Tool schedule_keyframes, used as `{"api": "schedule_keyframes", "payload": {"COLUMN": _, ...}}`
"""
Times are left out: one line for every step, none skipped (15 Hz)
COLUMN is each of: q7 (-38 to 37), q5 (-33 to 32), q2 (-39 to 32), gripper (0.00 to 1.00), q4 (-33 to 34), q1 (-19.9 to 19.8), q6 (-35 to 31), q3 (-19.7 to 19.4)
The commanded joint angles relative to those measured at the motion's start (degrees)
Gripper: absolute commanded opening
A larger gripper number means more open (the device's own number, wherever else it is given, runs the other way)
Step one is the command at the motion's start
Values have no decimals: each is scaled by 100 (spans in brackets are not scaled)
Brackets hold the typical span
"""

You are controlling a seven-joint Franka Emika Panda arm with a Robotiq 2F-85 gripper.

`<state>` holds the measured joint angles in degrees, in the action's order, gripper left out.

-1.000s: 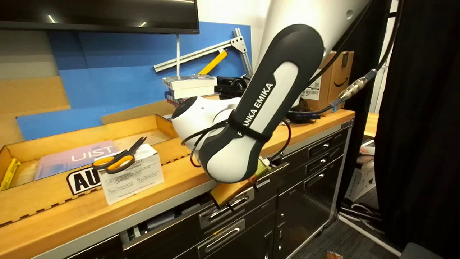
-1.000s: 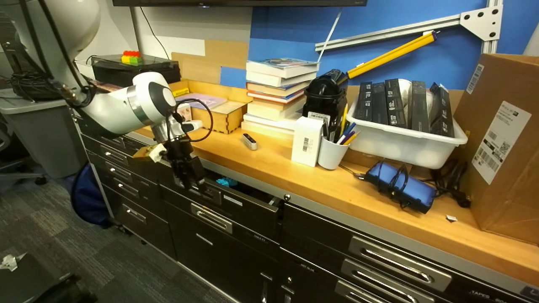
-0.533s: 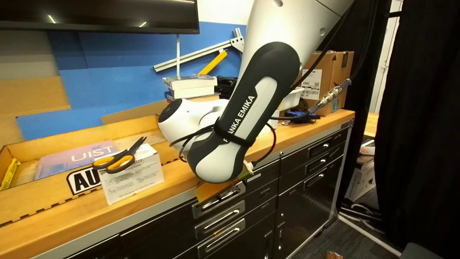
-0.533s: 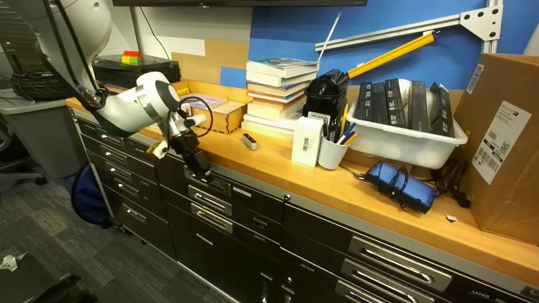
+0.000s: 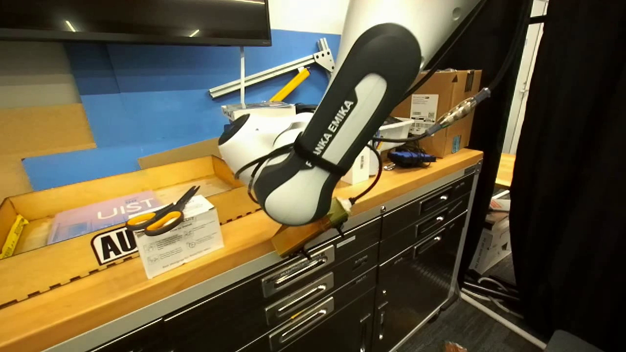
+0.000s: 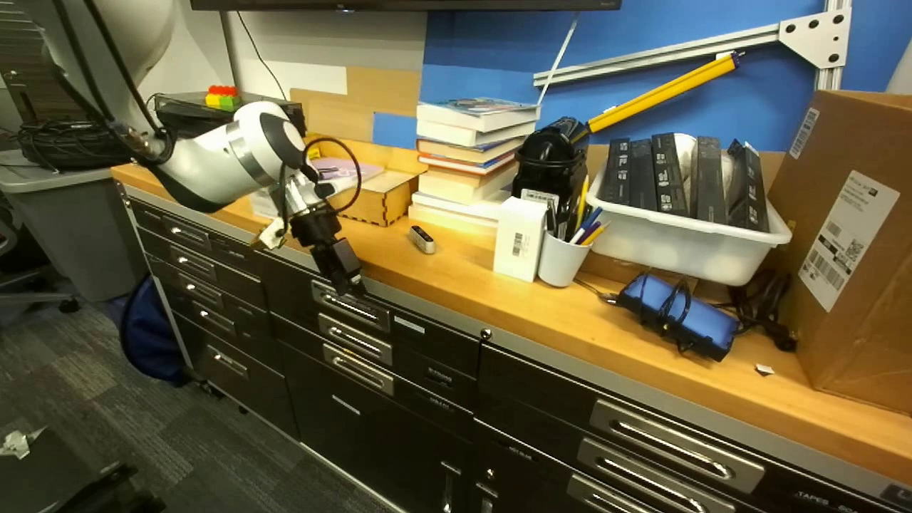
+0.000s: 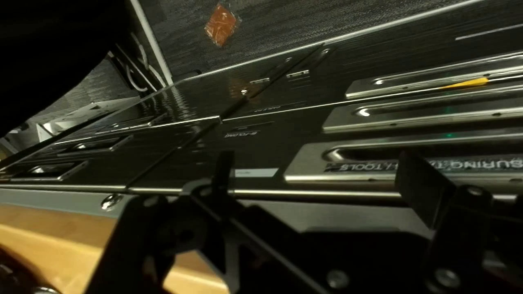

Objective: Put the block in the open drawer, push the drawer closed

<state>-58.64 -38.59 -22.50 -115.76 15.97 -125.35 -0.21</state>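
The drawer (image 5: 342, 249) is the top black one under the wooden counter. It is shut, and its silver bar handle shows in both exterior views (image 6: 350, 305). In the wrist view the drawer front (image 7: 257, 157) and its labelled handle lie beyond the fingers. The block is not seen in any view; the inside of the drawer is hidden. My gripper (image 7: 318, 175) is open with nothing between its fingers. In both exterior views my gripper (image 6: 350, 283) hangs at the counter's front edge, just above the top drawer's handle.
Scissors (image 5: 161, 217) lie on a white box (image 5: 181, 244) near the counter edge. A wooden tray (image 5: 58, 264) stands behind. A small grey device (image 6: 422, 240), a stack of books (image 6: 467, 157), a pen cup (image 6: 561, 260) and a white bin (image 6: 677, 246) stand along the counter (image 6: 456, 278).
The top drawer stood open a second ago with a blue item inside; it was shut half a second ago and stays shut. My gripper then rose slightly off the drawer front.
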Motion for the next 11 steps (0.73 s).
{"api": "schedule_keyframes", "payload": {"q7": 1381, "q5": 477, "q2": 1219, "gripper": 100, "q4": -604, "q1": -359, "q6": 339, "q3": 217}}
{"api": "schedule_keyframes", "payload": {"q7": 1901, "q5": 692, "q2": 1526, "gripper": 100, "q4": -752, "q1": -502, "q6": 195, "q3": 296}}
{"api": "schedule_keyframes", "payload": {"q7": 2286, "q5": 923, "q2": 1808, "gripper": 100, "q4": -839, "q1": -555, "q6": 170, "q3": 301}}
{"api": "schedule_keyframes", "payload": {"q7": 2689, "q5": 1201, "q2": 2102, "gripper": 100, "q4": -925, "q1": -636, "q6": 137, "q3": 320}}
{"api": "schedule_keyframes", "payload": {"q7": 3145, "q5": 1571, "q2": 2401, "gripper": 100, "q4": -1013, "q1": -722, "q6": 94, "q3": 328}}
{"api": "schedule_keyframes", "payload": {"q7": 3515, "q5": 1946, "q2": 2685, "gripper": 100, "q4": -1051, "q1": -776, "q6": 196, "q3": 329}}
{"api": "schedule_keyframes", "payload": {"q7": 3860, "q5": 2320, "q2": 2952, "gripper": 100, "q4": -1091, "q1": -826, "q6": 330, "q3": 311}}
{"api": "schedule_keyframes", "payload": {"q7": 4012, "q5": 2604, "q2": 3097, "gripper": 100, "q4": -1033, "q1": -866, "q6": 598, "q3": 294}}
{"api": "schedule_keyframes", "payload": {"q7": 3563, "q5": 2168, "q2": 2568, "gripper": 100, "q4": -820, "q1": -878, "q6": 393, "q3": 384}}
{"api": "schedule_keyframes", "payload": {"q7": 3770, "q5": 2377, "q2": 2798, "gripper": 100, "q4": -859, "q1": -935, "q6": 528, "q3": 389}}
{"api": "schedule_keyframes", "payload": {"q7": 3865, "q5": 2469, "q2": 2963, "gripper": 100, "q4": -908, "q1": -970, "q6": 591, "q3": 393}}
